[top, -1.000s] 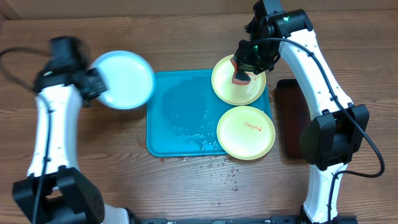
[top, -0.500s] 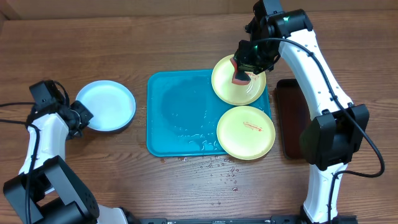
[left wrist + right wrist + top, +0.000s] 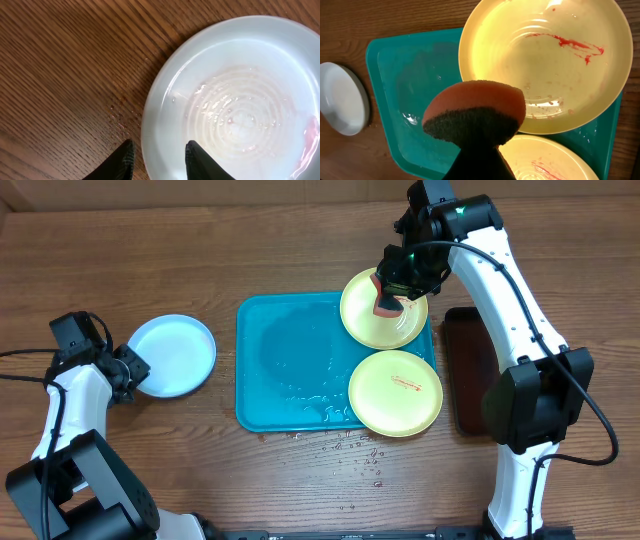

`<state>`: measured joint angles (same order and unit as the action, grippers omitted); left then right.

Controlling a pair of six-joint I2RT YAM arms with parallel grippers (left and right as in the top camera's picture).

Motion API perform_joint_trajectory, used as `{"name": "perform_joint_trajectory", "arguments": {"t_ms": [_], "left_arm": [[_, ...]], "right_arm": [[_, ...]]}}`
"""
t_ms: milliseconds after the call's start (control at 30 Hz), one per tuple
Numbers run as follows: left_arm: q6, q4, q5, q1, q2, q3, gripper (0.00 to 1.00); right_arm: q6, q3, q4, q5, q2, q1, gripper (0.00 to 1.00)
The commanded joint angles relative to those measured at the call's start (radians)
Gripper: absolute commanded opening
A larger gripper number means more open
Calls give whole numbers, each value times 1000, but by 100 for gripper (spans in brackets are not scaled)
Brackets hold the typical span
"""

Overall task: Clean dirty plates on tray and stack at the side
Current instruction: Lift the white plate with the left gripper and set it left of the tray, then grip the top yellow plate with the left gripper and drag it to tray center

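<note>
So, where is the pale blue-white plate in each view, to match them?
Overhead: the blue-white plate lies left of centre, on the table, left of the tray.
Left wrist: it fills the right side, on the table.
Right wrist: small at the left edge, beside the tray.
Shared landmark: the tray, absent only from the left wrist view.

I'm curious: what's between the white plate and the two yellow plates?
Bare wooden table, then the wet, empty stretch of the blue tray, seen overhead.
</note>
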<state>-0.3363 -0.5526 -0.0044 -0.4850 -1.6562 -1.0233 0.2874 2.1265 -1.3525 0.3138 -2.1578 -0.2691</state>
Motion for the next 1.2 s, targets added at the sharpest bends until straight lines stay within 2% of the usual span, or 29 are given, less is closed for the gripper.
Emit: {"name": "perform_joint_trajectory", "arguments": {"t_ms": [0,133,200,400,467,567,700,967,1067,1167], "left_arm": [[43,-8,26,2,9,-12,36],[143,-51,156,23,9,-91,36],[150,-88,204,49,9,-143,36],[159,-150,215,234,9,-262,31],[124,-146,215,317,9,-284,33],[39,-103,230,433,9,-301,42],[2,-61,242,563,-1,-388,43],[3,-257,241,736,-192,-735,46],[1,-292,241,790,-286,-788,46],[-46,-297,241,833,-356,-788,54]], "right_arm": [[-3,22,4,2,43,2,4],[-3,22,8,1,43,2,4],[-3,22,8,1,43,2,4],[1,22,6,2,43,12,4],[1,22,3,2,43,21,4],[9,22,-11,3,43,44,4],[12,22,-21,30,43,74,4],[11,22,-18,45,43,101,4],[11,22,-19,42,43,101,4],[11,22,-19,43,43,101,4]]}}
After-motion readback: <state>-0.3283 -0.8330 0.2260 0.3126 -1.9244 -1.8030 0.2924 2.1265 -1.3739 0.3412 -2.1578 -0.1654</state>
